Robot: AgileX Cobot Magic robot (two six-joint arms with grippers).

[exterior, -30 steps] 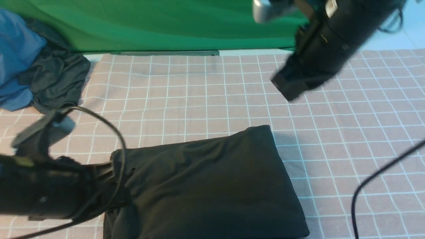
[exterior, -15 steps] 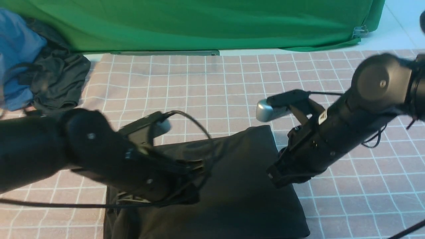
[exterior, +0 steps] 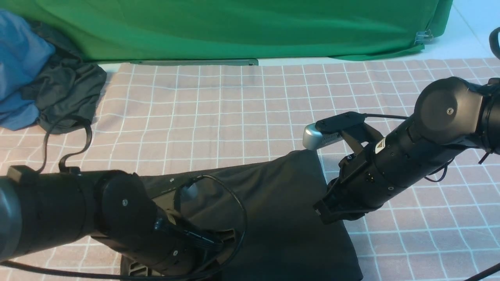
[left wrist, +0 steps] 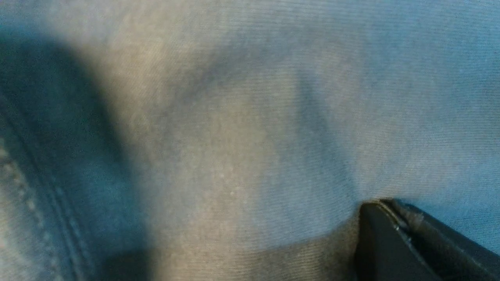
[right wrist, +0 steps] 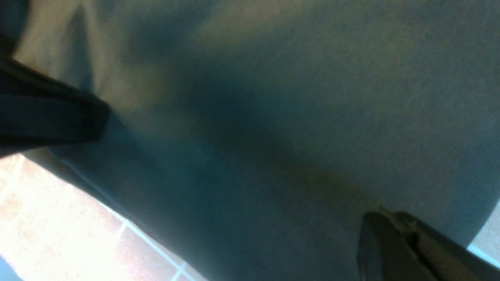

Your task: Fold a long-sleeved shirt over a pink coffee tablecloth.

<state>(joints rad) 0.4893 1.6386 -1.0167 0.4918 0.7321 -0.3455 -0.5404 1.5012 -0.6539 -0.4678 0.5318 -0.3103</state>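
Observation:
The long-sleeved shirt (exterior: 281, 203) lies folded into a black rectangle on the pink coffee tablecloth (exterior: 234, 109), near the front edge; no print shows. My right gripper (exterior: 322, 211) is shut, its tip just above the shirt's right edge. In the right wrist view its closed tips (right wrist: 381, 215) hover over the dark fabric (right wrist: 273, 97), with the pink cloth (right wrist: 58, 218) beside. My left arm lies over the shirt's near left part and hides its fingers in the front view. In the left wrist view the left gripper (left wrist: 381, 203) is shut, its tip pressed against the fabric (left wrist: 234, 136).
A blue garment (exterior: 19, 66) and a dark grey garment (exterior: 66, 93) are heaped at the back left, partly on the cloth. The green backdrop (exterior: 234, 27) hangs along the far edge. A black cable (exterior: 74, 144) loops up from my left arm.
Both arms have come down over the shirt: the right one from high at the back to just above its right edge, the left one from the left side over its near left part.

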